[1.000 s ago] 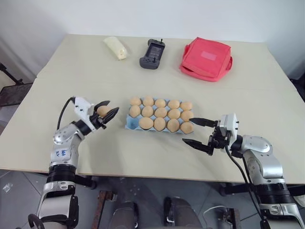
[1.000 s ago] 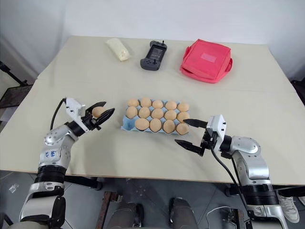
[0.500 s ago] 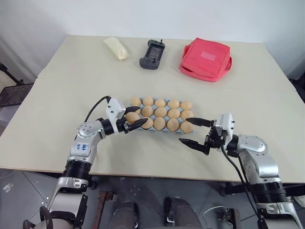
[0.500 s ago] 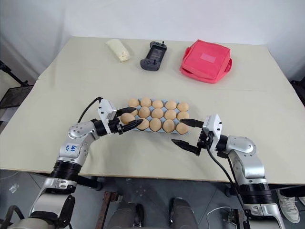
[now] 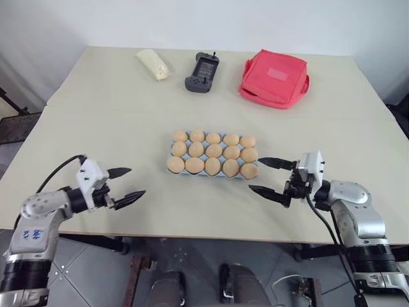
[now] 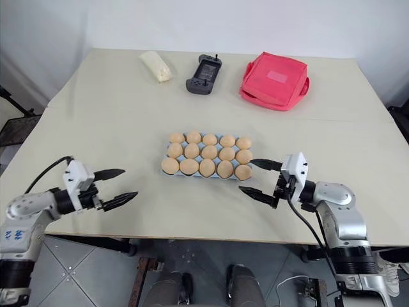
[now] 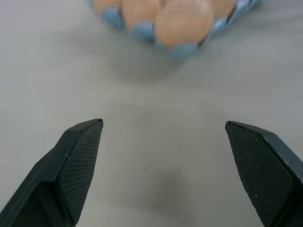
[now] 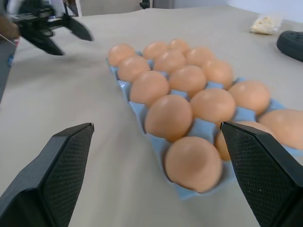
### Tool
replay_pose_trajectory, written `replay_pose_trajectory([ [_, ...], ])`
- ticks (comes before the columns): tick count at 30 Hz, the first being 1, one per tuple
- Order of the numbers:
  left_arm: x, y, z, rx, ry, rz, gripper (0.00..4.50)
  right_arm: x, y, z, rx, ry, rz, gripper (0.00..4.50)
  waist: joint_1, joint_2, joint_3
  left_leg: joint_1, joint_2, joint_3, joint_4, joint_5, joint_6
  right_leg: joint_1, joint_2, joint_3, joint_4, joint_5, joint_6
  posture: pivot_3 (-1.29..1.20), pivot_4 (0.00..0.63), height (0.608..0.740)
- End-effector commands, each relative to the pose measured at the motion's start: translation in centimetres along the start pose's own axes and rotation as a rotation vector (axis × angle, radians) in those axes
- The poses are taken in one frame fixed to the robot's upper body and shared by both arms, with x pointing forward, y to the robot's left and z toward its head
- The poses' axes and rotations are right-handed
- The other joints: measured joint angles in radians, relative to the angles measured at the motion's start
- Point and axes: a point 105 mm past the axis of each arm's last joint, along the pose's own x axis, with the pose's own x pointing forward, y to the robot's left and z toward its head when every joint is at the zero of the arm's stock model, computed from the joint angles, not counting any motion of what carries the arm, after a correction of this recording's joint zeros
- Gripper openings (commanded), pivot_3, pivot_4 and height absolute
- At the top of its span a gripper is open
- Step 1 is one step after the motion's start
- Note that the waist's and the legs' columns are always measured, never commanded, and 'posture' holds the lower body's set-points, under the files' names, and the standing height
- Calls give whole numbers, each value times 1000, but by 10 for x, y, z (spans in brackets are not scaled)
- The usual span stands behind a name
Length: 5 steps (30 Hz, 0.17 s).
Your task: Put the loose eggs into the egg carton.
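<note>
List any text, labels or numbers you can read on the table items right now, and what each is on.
None can be read.
Red pouch: a paler patch on top, no legible lettering.
Dark handheld device: any markings too small to read.
Egg carton and eggs: no print visible.

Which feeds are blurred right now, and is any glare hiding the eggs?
Left wrist view: egg carton and its eggs are smeared and out of focus, fingers sharp. Right wrist view: eggs crisp, left gripper blurred at the far edge. Head views: even light, soft shadows, no glare on the table.
</note>
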Motion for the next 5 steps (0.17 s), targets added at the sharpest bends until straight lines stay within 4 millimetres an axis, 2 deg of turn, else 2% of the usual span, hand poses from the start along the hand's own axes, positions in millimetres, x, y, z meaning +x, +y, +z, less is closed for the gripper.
replay_pose_trajectory([
  [1,-10,3,14,49,-41,32,4405,-7,-7,8,-31,-19,-13,4500,1,0,0,0,0,0,0,0,0,0,0,0,0,0,0,0,150,740],
  [5,-7,5,18,43,-67,77,4405,-8,-9,7,-24,-22,-22,4500,-3,0,0,0,0,0,-2,0,0,0,0,0,-1,0,-1,0,150,740],
])
